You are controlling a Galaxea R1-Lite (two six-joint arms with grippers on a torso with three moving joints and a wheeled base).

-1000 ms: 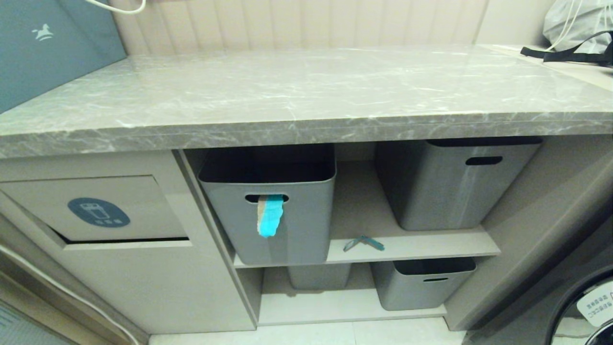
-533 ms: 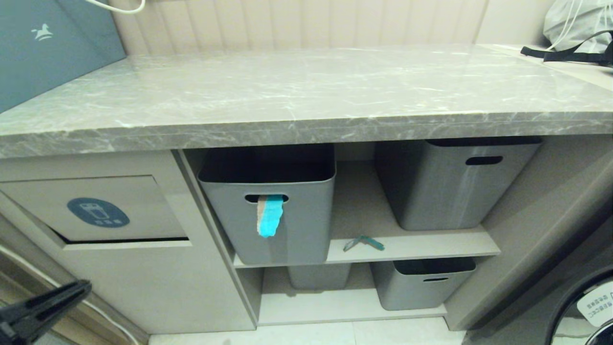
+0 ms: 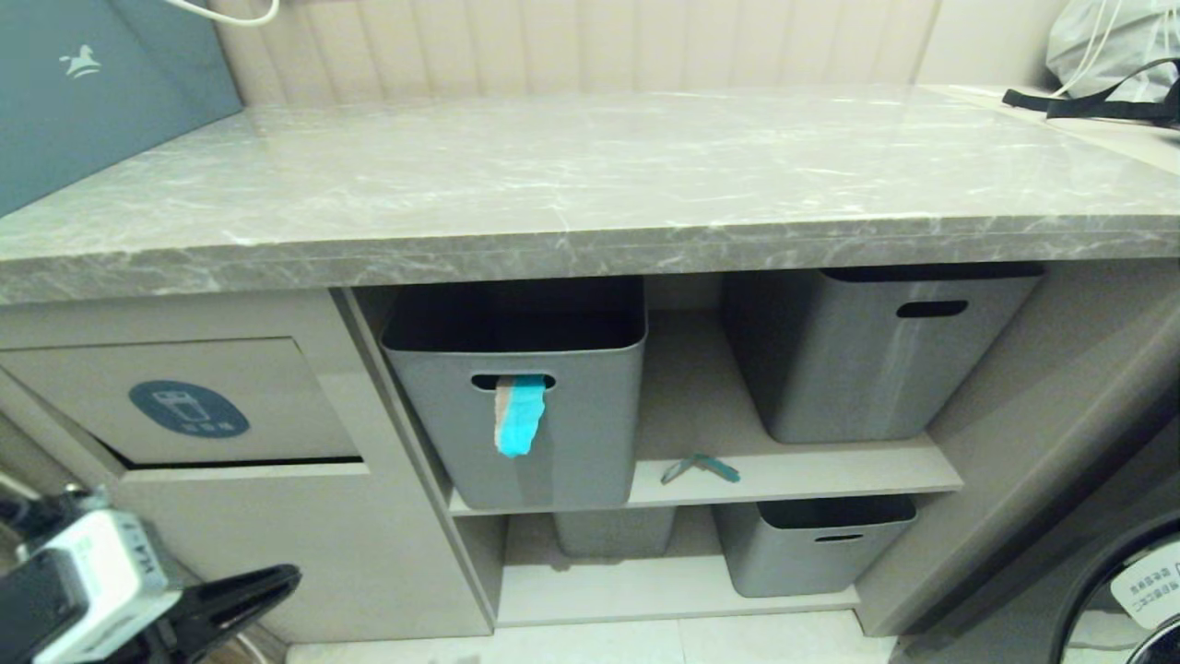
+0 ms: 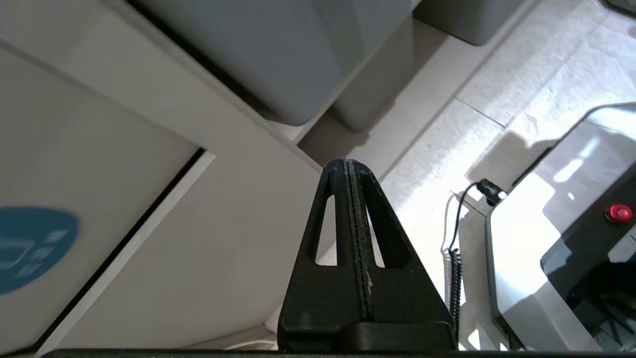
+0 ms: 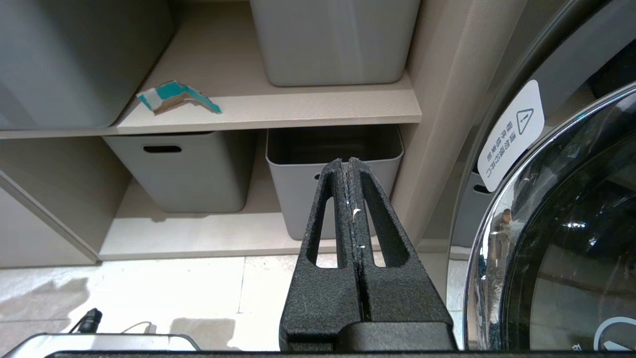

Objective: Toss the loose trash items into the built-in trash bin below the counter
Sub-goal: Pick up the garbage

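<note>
My left gripper (image 3: 277, 583), fingers pressed together and empty, hangs low before the trash flap (image 3: 184, 406). Right of the flap, a turquoise wrapper (image 3: 518, 415) dangles from a tub (image 3: 572, 443); a bent strip (image 3: 699, 468) lies on the shelf beyond.

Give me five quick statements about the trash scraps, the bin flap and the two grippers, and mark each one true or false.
1. The turquoise-and-tan wrapper strip hangs out of the handle slot of the upper left grey tub. True.
2. The bent teal-and-grey strip lies inside the trash bin flap. False: it lies on the middle shelf between the two upper tubs.
3. The left gripper is shut and holds nothing. True.
4. The left gripper is touching the wrapper strip. False: it is low at the left, below the flap, well apart from the strip.
5. The right gripper is open. False: its fingers are pressed together.
</note>
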